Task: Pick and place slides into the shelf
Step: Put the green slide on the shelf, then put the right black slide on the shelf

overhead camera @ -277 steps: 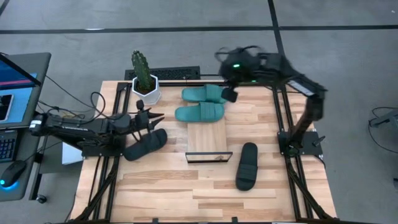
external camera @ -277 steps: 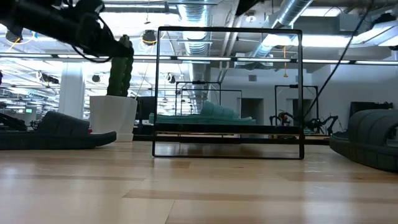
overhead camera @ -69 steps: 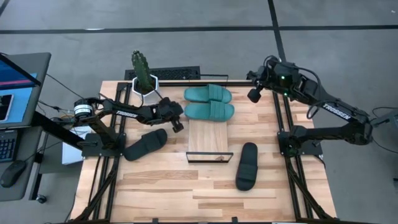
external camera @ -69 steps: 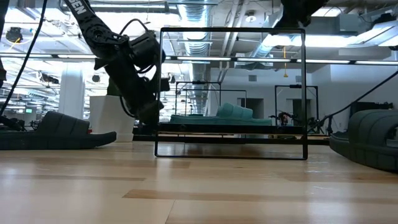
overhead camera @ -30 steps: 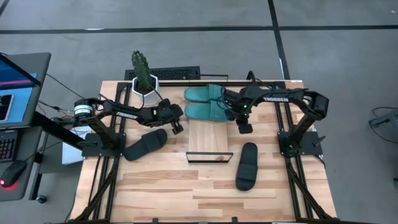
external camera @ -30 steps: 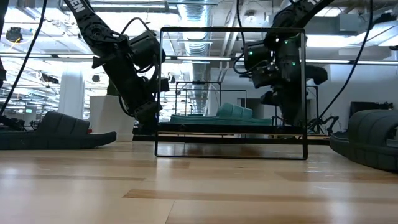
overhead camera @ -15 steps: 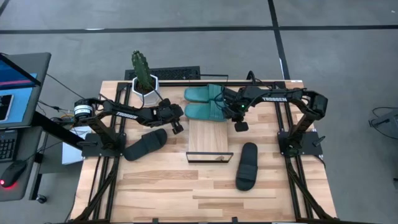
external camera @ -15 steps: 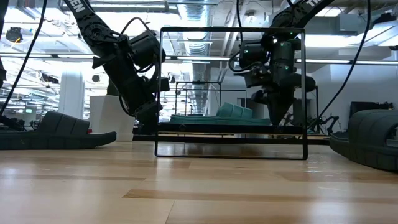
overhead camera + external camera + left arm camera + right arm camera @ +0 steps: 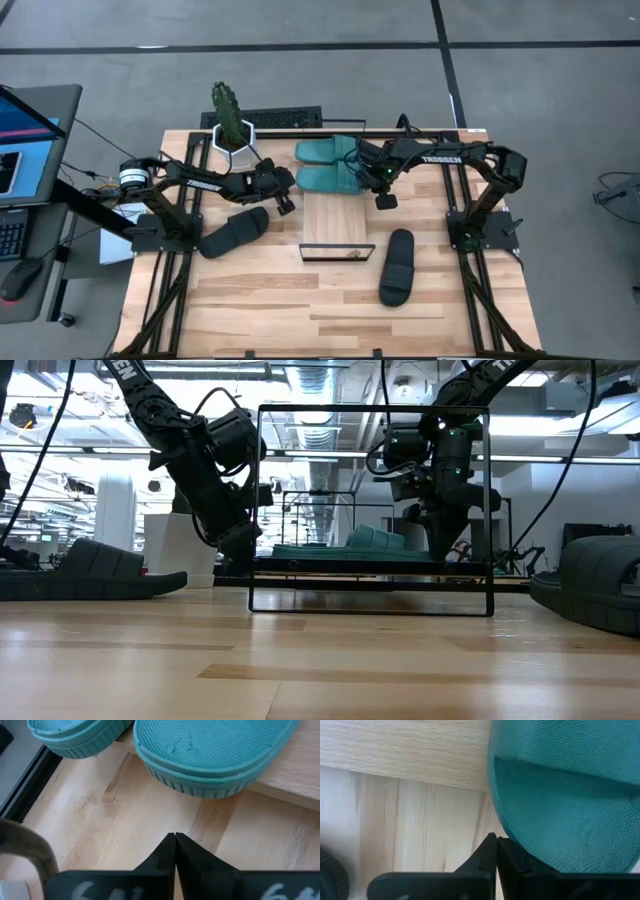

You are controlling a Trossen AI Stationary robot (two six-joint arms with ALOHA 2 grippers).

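Two teal slides lie side by side across the far end of the shelf (image 9: 335, 225), the far one (image 9: 322, 150) and the near one (image 9: 322, 178). One black slide (image 9: 233, 232) lies on the table left of the shelf, the other (image 9: 397, 266) right of its near end. My right gripper (image 9: 368, 180) is shut, pointing almost straight down at the near teal slide's strap end (image 9: 560, 795). My left gripper (image 9: 290, 190) is shut too, its tips (image 9: 175, 835) over the table a little short of that slide's heel end (image 9: 215, 765). My right gripper (image 9: 496, 836) has the tips of its shut fingers against the side rim (image 9: 506, 831) of the near teal slide at its strap end. Its arm reaches in from the table's right. The slide lies flat across the shelf plank, this end jutting past the plank's edge.
A potted cactus (image 9: 232, 125) stands at the table's far left, with a black keyboard (image 9: 275, 120) behind it. The shelf's black wire frame (image 9: 370, 585) rises at its near end. A desk with a screen (image 9: 25, 130) stands left of the table.
My right gripper has come down and moved a little toward the table's near edge, up to the strap end of the near teal slide, staying shut. My left gripper has come down and moved toward the teal slides.
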